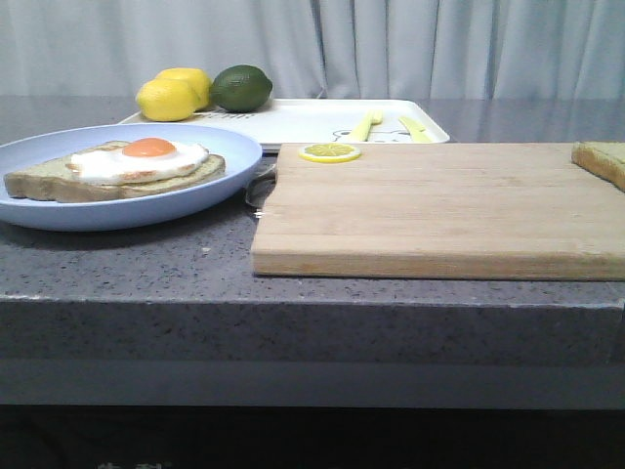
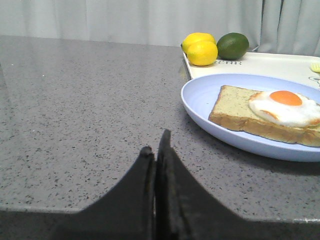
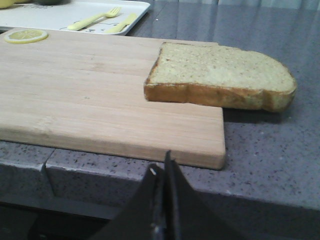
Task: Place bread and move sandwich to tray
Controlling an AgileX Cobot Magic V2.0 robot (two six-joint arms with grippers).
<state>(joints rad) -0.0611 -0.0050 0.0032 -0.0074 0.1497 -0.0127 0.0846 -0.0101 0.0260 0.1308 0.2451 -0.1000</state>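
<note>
Bread (image 3: 220, 75) not placed yet: thick slice lies flat on the cutting board (image 1: 439, 210) at the board's far right corner, near the right edge of the tabletop, one end overhanging the board over the counter (image 2: 75, 110). Untouched, nothing gripping it.

Sandwich (image 1: 122, 168) is half-built: one slice w/ fried egg (image 2: 286, 106) on top, sitting on the blue plate (image 1: 234, 156) at the left side of the tabletop, near the front edge. No top slice on it.

Tray (image 1: 303, 119) sits at the back of the tabletop, behind board and plate. On it: two lemons (image 1: 176, 95) and an avocado (image 1: 241, 88) at its left end, yellow fork (image 3: 95, 19) and knife (image 3: 121, 23) toward its right end. Middle of tray looks free, prob. enough for the plate, but can't be sure from these views. Lemon slice (image 1: 329, 152) lies on the board's far edge, just in front of the tray.

Left gripper (image 2: 156, 150): jaws closed together, holding nothing, low over the counter near the front edge, left of the plate, apart from it. Right gripper (image 3: 164, 167): jaws also pressed together, empty, at the front edge of the tabletop in front of the board's right end, bread well beyond it.

Status est.: 0 of 2 steps done. Left: pick bread, put on egg, then move plate/sandwich to tray.
</note>
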